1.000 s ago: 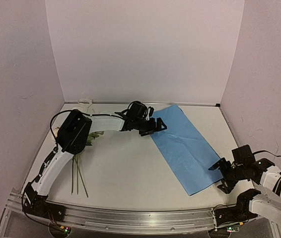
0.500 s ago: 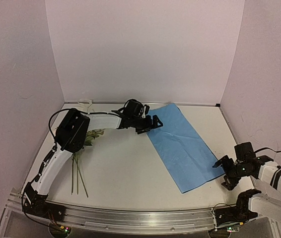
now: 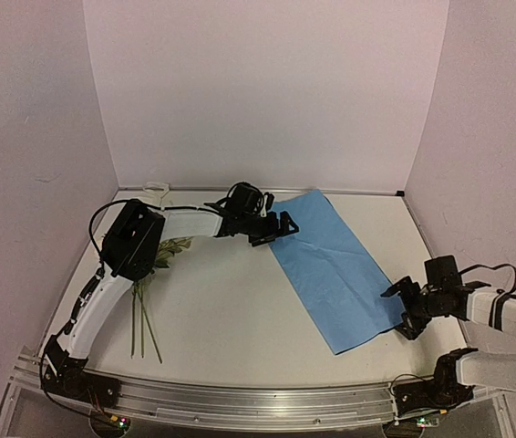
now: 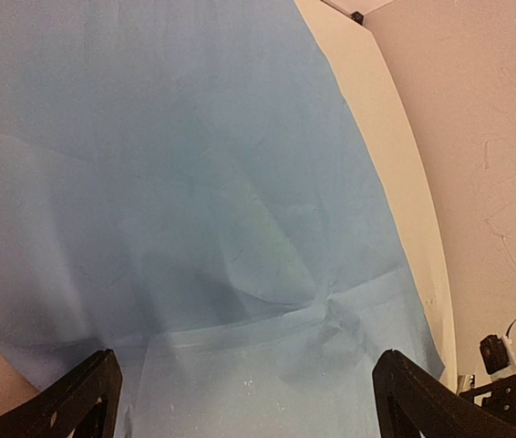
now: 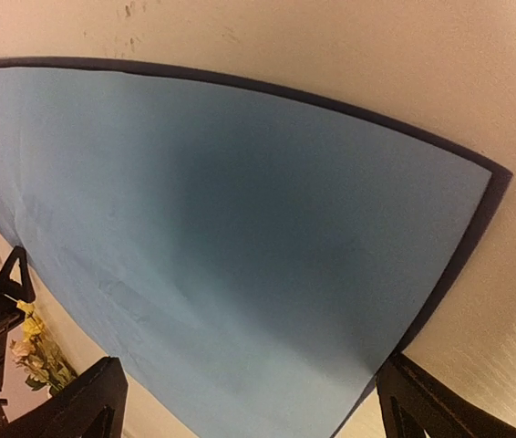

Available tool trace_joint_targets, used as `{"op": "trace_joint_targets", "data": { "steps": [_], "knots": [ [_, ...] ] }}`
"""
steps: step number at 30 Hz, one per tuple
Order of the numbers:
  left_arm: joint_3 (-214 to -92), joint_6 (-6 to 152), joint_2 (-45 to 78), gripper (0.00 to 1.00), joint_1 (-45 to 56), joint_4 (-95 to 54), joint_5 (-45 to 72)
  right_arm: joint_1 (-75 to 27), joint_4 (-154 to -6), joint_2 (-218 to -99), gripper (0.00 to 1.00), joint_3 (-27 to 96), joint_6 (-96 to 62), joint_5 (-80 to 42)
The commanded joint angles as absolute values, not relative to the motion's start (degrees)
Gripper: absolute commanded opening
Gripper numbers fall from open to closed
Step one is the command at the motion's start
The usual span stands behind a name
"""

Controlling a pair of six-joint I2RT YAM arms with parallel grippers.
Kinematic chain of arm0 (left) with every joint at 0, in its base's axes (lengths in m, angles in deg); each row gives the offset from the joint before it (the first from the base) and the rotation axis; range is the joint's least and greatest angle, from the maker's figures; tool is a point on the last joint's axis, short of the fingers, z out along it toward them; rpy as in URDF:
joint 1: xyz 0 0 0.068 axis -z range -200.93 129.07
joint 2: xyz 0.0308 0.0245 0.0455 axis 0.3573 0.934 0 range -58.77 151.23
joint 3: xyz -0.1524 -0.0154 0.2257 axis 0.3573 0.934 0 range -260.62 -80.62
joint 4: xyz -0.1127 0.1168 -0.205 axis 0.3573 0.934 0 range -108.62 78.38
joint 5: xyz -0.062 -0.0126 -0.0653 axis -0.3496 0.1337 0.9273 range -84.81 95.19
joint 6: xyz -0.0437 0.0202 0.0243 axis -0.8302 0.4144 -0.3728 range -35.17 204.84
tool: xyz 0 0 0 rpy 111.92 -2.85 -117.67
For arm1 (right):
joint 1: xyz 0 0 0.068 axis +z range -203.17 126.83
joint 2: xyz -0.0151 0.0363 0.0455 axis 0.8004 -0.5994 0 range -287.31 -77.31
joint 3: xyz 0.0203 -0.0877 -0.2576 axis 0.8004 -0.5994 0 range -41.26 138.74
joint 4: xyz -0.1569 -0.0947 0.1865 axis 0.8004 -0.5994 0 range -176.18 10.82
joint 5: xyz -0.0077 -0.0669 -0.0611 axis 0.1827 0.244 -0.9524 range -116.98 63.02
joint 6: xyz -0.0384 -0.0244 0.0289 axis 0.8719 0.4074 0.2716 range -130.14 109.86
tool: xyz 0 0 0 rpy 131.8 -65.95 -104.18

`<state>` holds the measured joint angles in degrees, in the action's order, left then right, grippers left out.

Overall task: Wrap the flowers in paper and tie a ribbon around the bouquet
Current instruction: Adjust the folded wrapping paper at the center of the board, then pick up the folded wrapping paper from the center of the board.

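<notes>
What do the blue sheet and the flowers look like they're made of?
Paper: likely thin matte paper or tissue. It lies flat, without gloss, and shows soft creases and fold lines in the left wrist view.
Flowers: possibly artificial, fabric or plastic. The stems look thin, stiff and straight, but the blooms are too small to be sure.

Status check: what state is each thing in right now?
paper: lying flat, light side up, creased.
flowers: lying left of the paper, not wrapped.
ribbon: bunched at the far left corner, untied.
left gripper: open, at the paper's far left edge.
right gripper: open, at the paper's near right edge.
</notes>
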<state>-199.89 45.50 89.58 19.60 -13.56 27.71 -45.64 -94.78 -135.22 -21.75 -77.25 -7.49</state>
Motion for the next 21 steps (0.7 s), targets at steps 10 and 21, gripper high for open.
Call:
{"op": "trace_joint_targets", "data": {
  "steps": [10, 21],
  "knots": [
    [-199.70, 45.14, 91.94, 1.00, 18.88, -8.46, 27.69, -45.89, -90.36, -136.43, 0.98, -20.28, -79.97, -5.31],
    [-199.35, 44.58, 92.13, 1.00, 18.77, -9.20, 28.12, -45.88, -91.13, -132.18, 0.97, -20.06, -82.11, -5.31]
  ]
}}
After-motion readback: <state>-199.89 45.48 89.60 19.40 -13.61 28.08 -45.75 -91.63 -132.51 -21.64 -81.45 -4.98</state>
